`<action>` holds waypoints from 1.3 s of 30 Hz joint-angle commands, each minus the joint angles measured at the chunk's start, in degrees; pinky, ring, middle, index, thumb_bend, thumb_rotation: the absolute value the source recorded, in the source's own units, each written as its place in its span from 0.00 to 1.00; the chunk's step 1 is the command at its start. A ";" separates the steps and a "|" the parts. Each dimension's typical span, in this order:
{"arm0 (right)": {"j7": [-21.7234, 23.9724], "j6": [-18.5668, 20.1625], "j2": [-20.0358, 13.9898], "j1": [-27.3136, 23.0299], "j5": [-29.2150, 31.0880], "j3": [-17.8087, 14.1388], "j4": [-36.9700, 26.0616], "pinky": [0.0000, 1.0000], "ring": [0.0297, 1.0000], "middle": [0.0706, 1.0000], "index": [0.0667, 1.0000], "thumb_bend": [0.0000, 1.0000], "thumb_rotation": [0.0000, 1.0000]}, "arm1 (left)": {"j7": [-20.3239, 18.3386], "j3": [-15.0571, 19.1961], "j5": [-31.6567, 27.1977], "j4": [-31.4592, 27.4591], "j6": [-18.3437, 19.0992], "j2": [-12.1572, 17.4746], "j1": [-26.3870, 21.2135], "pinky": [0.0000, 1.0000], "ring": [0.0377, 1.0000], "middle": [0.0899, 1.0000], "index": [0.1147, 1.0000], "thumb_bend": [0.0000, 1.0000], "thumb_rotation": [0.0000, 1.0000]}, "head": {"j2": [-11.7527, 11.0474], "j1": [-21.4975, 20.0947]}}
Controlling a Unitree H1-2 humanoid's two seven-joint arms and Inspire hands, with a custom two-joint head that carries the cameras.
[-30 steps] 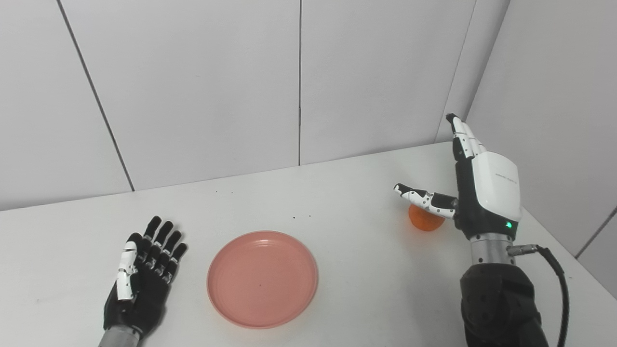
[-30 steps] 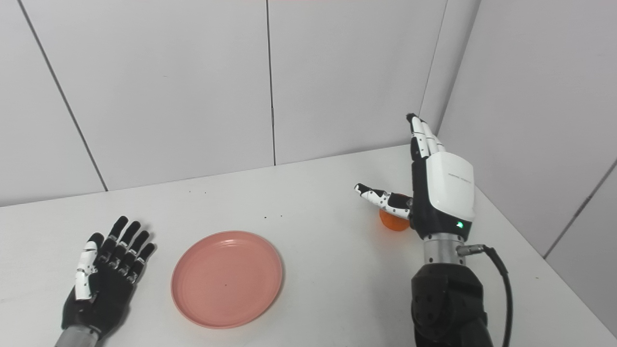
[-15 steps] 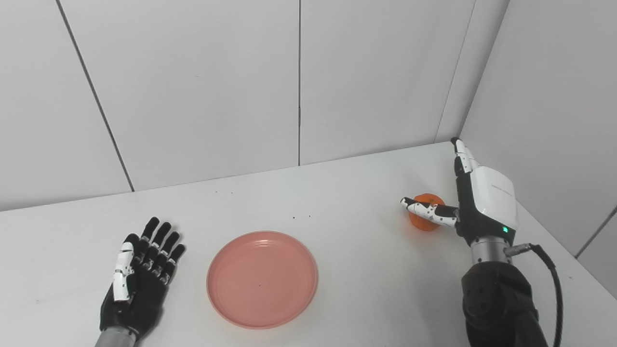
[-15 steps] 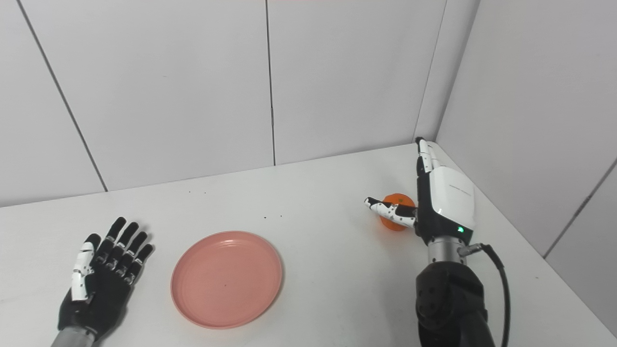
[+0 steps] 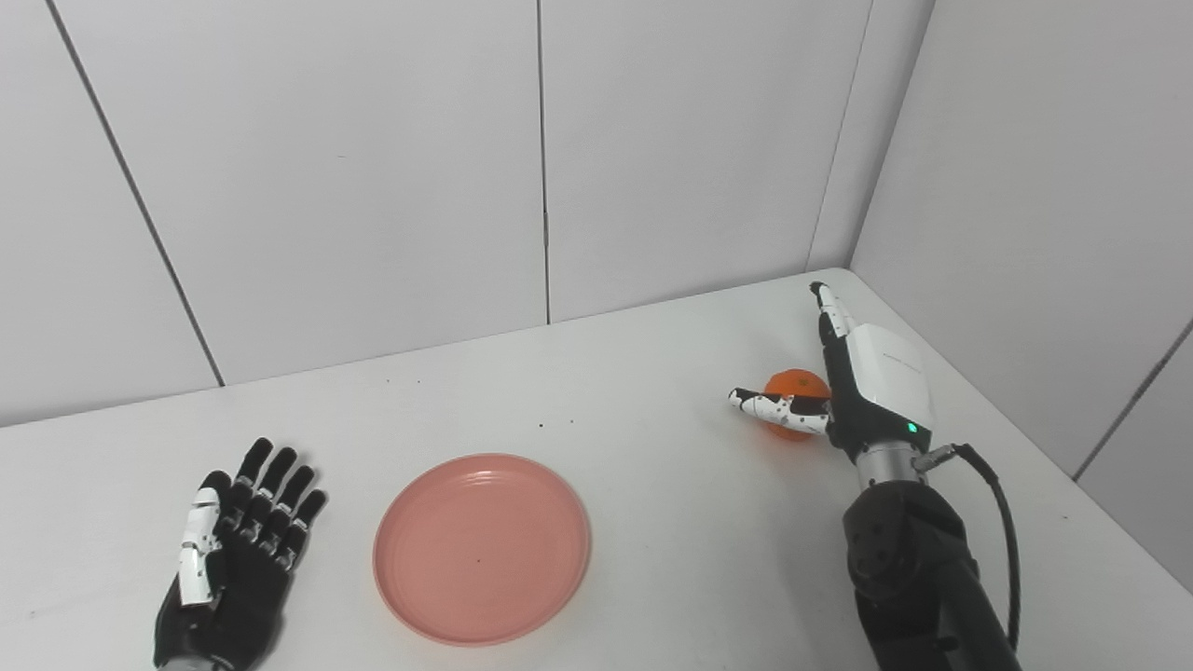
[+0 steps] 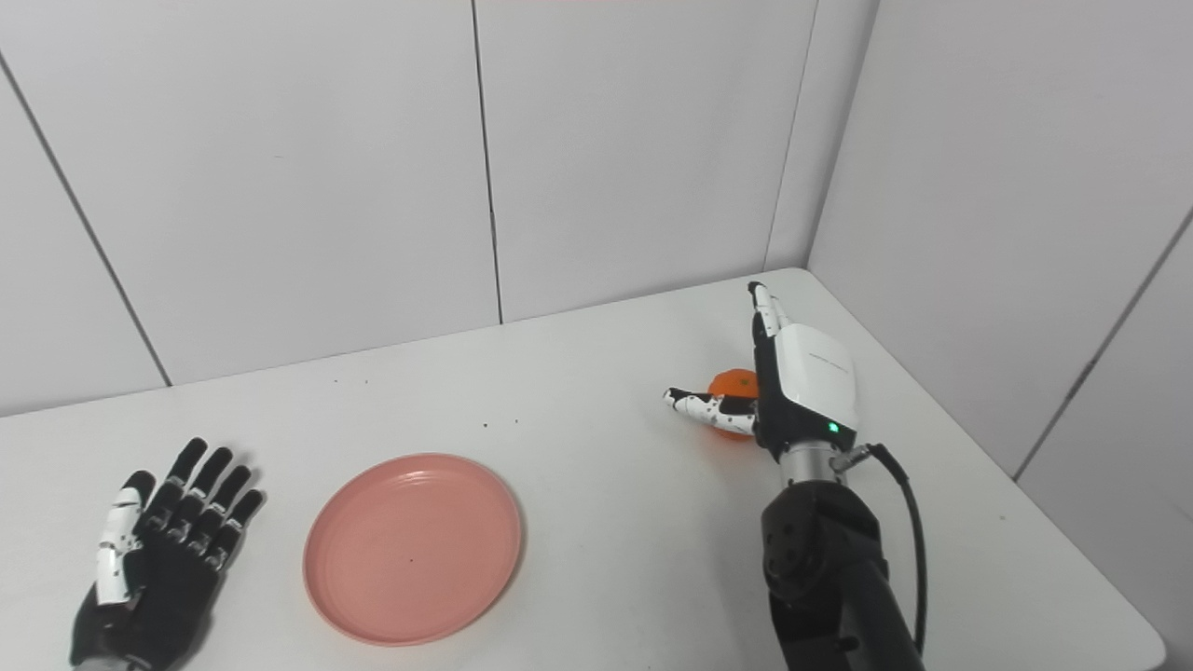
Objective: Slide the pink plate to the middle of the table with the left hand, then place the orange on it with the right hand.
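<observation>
A: Left eye view first. What is the right hand doing?

B: It stands on edge beside the orange, palm toward the fruit. Its fingers are straight and held together, pointing at the far corner, while the thumb juts out leftward across the front of the orange. Nothing is clamped; whether the palm touches the fruit I cannot tell.

A: And the other hand?

B: The left hand lies flat on the white tabletop, fingers slightly spread, holding nothing. The pink plate sits just right of it, apart from it, near the front middle.

A: Does the right eye view agree?

B: Yes. The orange rests on the tabletop at the far right, half hidden behind the right hand, well apart from the plate. The left hand is splayed and empty.
</observation>
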 commanded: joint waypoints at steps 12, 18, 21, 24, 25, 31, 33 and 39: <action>0.28 0.16 -2.99 -4.50 0.53 -0.64 5.49 0.69 0.83 0.90 0.93 0.92 0.47 | 2.27 0.29 0.10 0.46 4.85 0.32 1.11 1.00 1.00 1.00 1.00 0.27 1.00 | 1.14 0.49; 0.47 0.17 -3.55 -4.91 0.85 -0.80 7.18 0.70 0.84 0.91 0.93 0.93 0.46 | 2.78 0.31 0.16 -0.43 5.50 0.18 1.24 1.00 1.00 1.00 1.00 0.27 1.00 | 1.51 0.73; 0.75 0.18 -3.64 -5.04 1.02 -1.09 7.65 0.70 0.84 0.91 0.93 0.93 0.46 | 3.77 0.49 0.24 -0.79 6.11 -0.08 1.22 1.00 0.99 1.00 1.00 0.27 1.00 | 1.69 0.84; 1.15 0.19 -3.63 -5.16 0.83 -1.38 7.96 0.70 0.83 0.91 0.93 0.93 0.46 | 3.98 0.35 0.15 -1.03 6.22 -0.01 1.26 1.00 0.99 1.00 1.00 0.27 1.00 | 1.84 0.88; 1.38 0.19 -3.53 -5.17 0.76 -1.63 8.01 0.70 0.83 0.90 0.93 0.93 0.46 | 3.82 0.24 0.15 -0.98 6.12 0.09 1.25 1.00 0.99 1.00 1.00 0.27 1.00 | 1.92 0.86; 3.73 0.19 -3.27 -5.17 0.81 -2.95 7.64 0.71 0.84 0.90 0.92 0.92 0.45 | 3.11 0.08 0.05 -0.36 5.50 0.38 1.13 1.00 1.00 1.00 1.00 0.28 1.00 | 2.03 0.87; 4.39 0.19 -3.10 -5.19 0.81 -3.29 7.38 0.72 0.84 0.90 0.92 0.92 0.45 | 3.44 0.06 0.16 -0.65 5.81 0.33 1.15 1.00 1.00 1.00 1.00 0.28 1.00 | 2.20 0.96; 4.92 0.19 -2.94 -5.56 1.13 -3.67 8.58 0.68 0.82 0.88 0.90 0.94 0.43 | 2.75 0.03 -0.06 -0.41 5.35 0.51 1.24 1.00 1.00 1.00 1.00 0.28 1.00 | 2.32 1.42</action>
